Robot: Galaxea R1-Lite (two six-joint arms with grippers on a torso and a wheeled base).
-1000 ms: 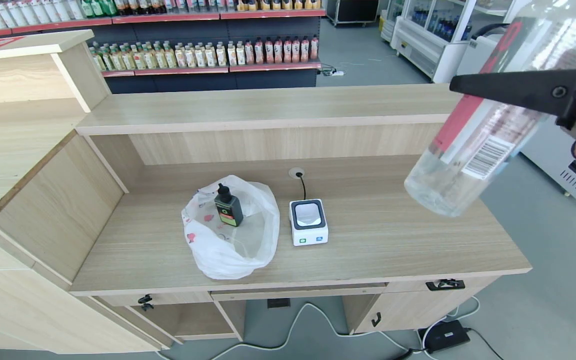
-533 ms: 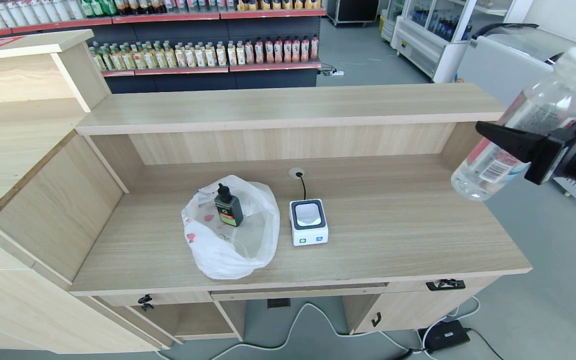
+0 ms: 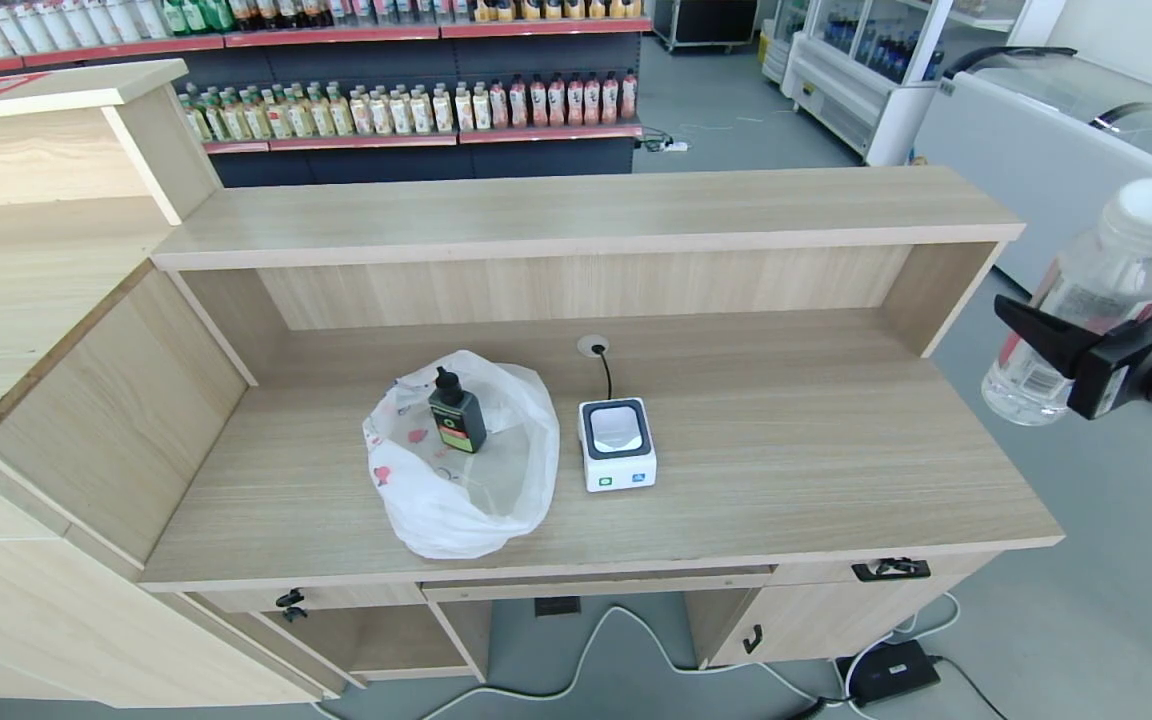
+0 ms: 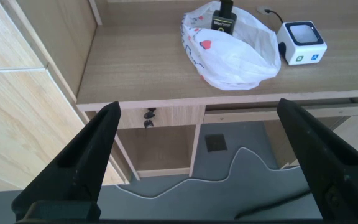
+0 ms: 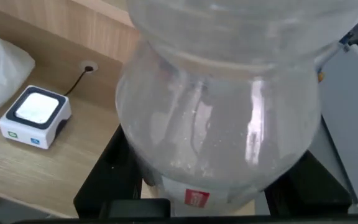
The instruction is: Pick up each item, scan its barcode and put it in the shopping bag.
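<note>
My right gripper (image 3: pixel 1086 345) is shut on a clear water bottle (image 3: pixel 1086 310) with a white cap and red-and-white label, held tilted in the air off the right end of the counter. The same bottle (image 5: pixel 219 118) looms large in the right wrist view. On the wooden counter (image 3: pixel 786 470) a white scanner (image 3: pixel 616 443) sits near the middle. To its left lies an open white shopping bag (image 3: pixel 466 460) with a dark bottle (image 3: pixel 456 412) standing in it. My left gripper (image 4: pixel 197 162) hangs open higher than the counter and out beyond its front edge, looking down at the bag (image 4: pixel 232 50) and scanner (image 4: pixel 301 42).
A raised shelf (image 3: pixel 576 215) runs along the back of the counter and a wooden side wall (image 3: pixel 106 400) closes its left end. A cable (image 3: pixel 604 372) leads from the scanner to a hole behind it. Freezers (image 3: pixel 1016 150) stand to the right.
My right gripper has carried the water bottle right and downward, away from the camera, past the counter's right end. The bag, dark bottle and scanner have stayed put.
</note>
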